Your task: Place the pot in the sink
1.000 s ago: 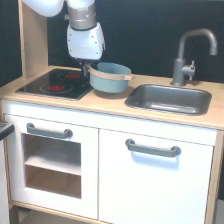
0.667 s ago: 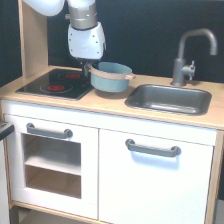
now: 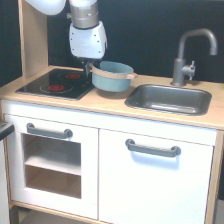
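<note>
pot lifted slightly, gripper clamped on its rim.

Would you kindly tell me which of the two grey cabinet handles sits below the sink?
The grey bar handle on the exterior view's right, on the solid white door; the other grey handle sits under the black stovetop.

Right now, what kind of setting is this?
Looks like a toy play kitchen, not a real one: a wooden counter with a grey sink and faucet, a black stovetop with red rings, and white cabinet doors below.
</note>
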### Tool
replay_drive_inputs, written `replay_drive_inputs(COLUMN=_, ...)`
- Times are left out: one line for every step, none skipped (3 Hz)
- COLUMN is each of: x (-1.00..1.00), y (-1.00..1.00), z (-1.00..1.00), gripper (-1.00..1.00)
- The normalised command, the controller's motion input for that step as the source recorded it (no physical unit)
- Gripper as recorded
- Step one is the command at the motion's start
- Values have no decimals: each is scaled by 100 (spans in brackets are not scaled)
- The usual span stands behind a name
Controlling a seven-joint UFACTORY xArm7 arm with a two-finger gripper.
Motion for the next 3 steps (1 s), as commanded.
replay_drive_inputs(x=8, y=6, z=0, gripper=83)
replay_drive_inputs(x=3, y=3, z=-57, gripper=100)
replay_drive_inputs(x=5, y=5, z=-83, gripper=100)
